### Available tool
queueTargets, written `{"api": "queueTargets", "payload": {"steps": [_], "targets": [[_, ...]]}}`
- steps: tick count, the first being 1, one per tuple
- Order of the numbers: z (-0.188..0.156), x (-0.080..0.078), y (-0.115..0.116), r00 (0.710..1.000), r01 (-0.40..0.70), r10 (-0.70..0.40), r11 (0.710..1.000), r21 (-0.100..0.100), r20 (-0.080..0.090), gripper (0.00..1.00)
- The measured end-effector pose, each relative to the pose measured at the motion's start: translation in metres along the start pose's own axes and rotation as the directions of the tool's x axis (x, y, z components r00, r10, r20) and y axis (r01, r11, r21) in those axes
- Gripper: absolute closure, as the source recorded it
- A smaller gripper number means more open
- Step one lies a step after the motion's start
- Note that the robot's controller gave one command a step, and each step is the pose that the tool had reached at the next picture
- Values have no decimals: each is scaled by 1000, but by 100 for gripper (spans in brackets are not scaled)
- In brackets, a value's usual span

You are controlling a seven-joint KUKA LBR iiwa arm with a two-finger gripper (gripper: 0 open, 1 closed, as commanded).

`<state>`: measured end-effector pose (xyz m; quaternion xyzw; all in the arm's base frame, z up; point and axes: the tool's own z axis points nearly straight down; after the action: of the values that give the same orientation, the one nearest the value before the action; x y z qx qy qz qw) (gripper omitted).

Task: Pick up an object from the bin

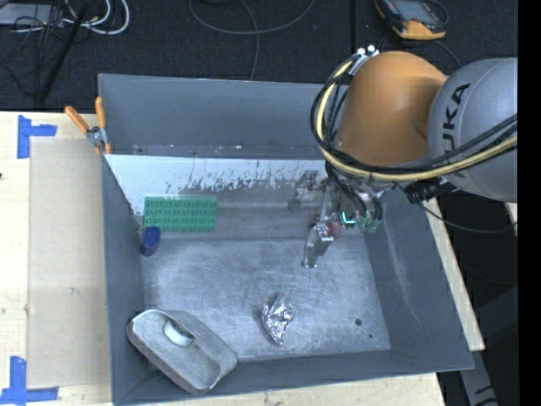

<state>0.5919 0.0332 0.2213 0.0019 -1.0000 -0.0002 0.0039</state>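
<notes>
The gripper [319,242] hangs under the orange wrist cover [385,108], over bare floor in the right half of the bin [254,108]. Whether it is parted or closed I can't make out. Nearest to it is a crumpled foil wad [277,320], lying apart towards the near wall.

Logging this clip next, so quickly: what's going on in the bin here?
The KUKA arm reaches into the bin from the right. Its gripper is over bare floor right of centre, with nothing visibly held. Nearest lies a crumpled foil scrap, toward the front. A green studded plate and a blue piece sit back left, a grey shell in the front-left corner.
</notes>
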Motion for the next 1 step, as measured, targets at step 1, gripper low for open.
{"api": "queueTargets", "payload": {"steps": [1], "targets": [[147, 56, 10, 963, 270, -270, 963, 2, 5, 0]]}}
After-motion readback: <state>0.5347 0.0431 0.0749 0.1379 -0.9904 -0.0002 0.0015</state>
